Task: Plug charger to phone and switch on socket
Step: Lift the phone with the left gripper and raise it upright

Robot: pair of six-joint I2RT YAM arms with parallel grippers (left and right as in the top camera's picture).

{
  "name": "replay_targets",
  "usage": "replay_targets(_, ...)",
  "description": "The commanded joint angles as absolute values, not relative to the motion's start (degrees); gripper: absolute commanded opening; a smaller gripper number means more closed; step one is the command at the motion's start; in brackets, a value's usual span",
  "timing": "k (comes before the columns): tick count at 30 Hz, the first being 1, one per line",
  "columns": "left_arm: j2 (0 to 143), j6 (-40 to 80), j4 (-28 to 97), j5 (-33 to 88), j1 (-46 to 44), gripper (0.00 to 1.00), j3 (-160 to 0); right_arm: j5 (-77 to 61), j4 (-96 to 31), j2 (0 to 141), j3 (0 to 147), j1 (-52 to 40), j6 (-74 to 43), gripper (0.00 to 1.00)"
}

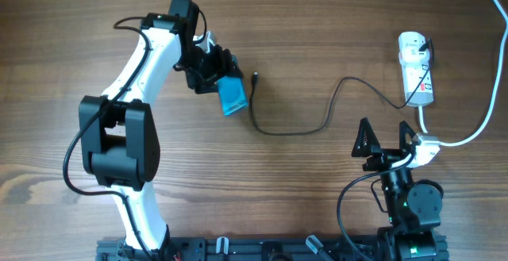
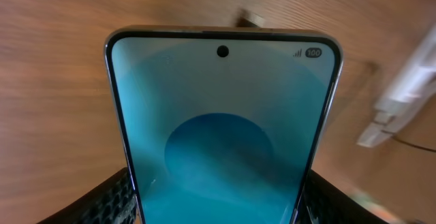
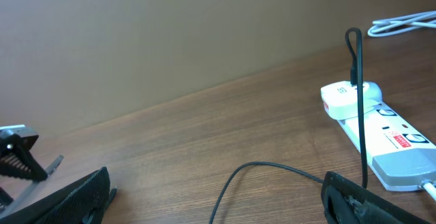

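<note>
Phone [image 2: 221,129] fills the left wrist view, screen up, cyan w/ a darker round patch mid-screen and "100" in its top corner. Its lower end is cut off by the frame edge. Left gripper [image 2: 221,207] is closed onto it, ribbed pads [image 2: 102,203] against both long edges.

Overhead shows what that view can't. The phone [image 1: 232,96] sticks out tilted past the left gripper [image 1: 216,72], and the charger [image 1: 317,126] tip lies just beside the phone's free end, near but apart. The cable then snakes over the table [image 1: 302,23] to the socket [image 1: 416,69], ahead and right of the right gripper [image 1: 386,140]. That gripper is spread wide, nothing btwn its fingers.

Right wrist view adds height. The charger [image 3: 359,101] cable stands up in a thin loop off a white plug block [image 3: 347,96] on the socket [image 3: 385,125], ahead-right of the right gripper [image 3: 218,207]. The strip has a red label, text too small to read.

Thick white cord [image 1: 476,126] leaves the socket's near end and passes the right gripper's right side.

Left wrist bkgd is blurred: a white shape to the right and a small dark bit beyond the phone can't be ID'd. Can't tell if the phone touches the table.
</note>
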State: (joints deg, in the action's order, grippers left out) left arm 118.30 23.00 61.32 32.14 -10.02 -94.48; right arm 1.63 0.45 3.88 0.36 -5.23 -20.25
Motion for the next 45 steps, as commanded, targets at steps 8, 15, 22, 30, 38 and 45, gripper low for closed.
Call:
replay_targets(8,116.9,51.9,61.4,62.1,-10.2,0.57,-95.7,2.6,0.6,3.6,0.3,-5.6,-19.7,1.0)
replay_targets(15,116.9,58.6,61.4,76.4,-10.2,0.58,-95.7,2.6,0.6,3.6,0.3,-5.6,-19.6,1.0)
replay_targets(22,116.9,62.4,61.3,79.1,-8.5,0.57,-95.7,2.6,0.6,3.6,0.3,-5.6,-19.7,1.0)
replay_targets(30,116.9,62.4,61.3,80.1,-6.9,0.56,-95.7,2.6,0.6,3.6,0.3,-5.6,-19.7,1.0)
replay_targets(38,116.9,62.2,61.3,80.1,-6.9,0.56,-95.7,2.6,0.6,3.6,0.3,-5.6,-19.7,1.0)
replay_targets(45,116.9,62.0,61.3,76.8,-6.9,0.56,-95.7,2.6,0.6,3.6,0.3,-5.6,-19.6,1.0)
